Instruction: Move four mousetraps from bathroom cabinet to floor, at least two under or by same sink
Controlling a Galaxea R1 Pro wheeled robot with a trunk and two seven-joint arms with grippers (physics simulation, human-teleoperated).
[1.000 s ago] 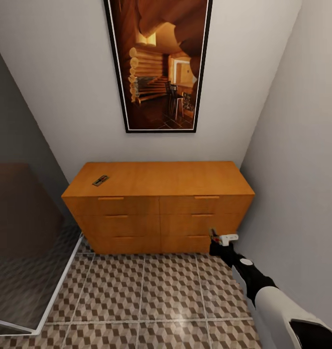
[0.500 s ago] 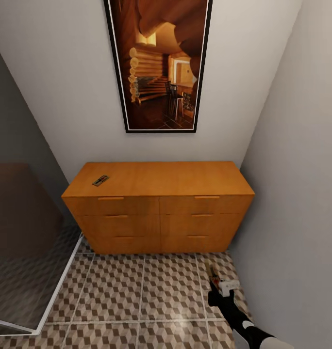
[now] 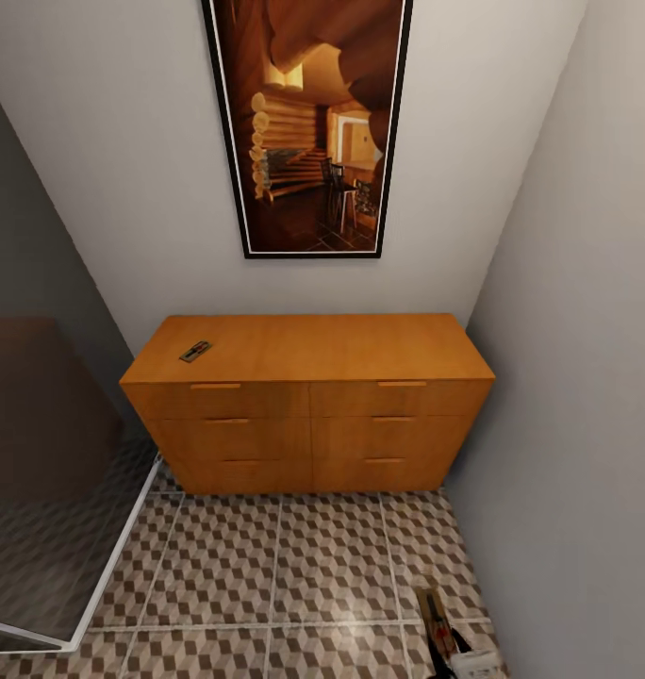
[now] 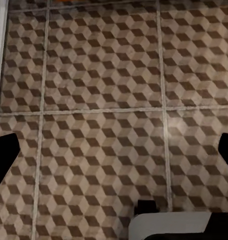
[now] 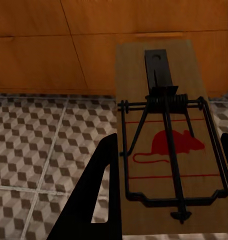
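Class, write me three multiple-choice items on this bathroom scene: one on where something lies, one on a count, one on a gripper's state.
1. Where does the mousetrap on the cabinet lie?
A. near the top's left end
B. at the top's right end
C. inside an open drawer

2. How many drawer handles show on the cabinet front?
A. two
B. four
C. six

3. What is the right gripper doing?
A. hanging open and empty
B. holding a mousetrap
C. pulling a drawer handle

Answers:
1 A: in the head view the small mousetrap lies on the cabinet top near its left end.
2 C: two columns of three slim handles show.
3 B: the right gripper has its fingers either side of a held mousetrap, low over the floor.
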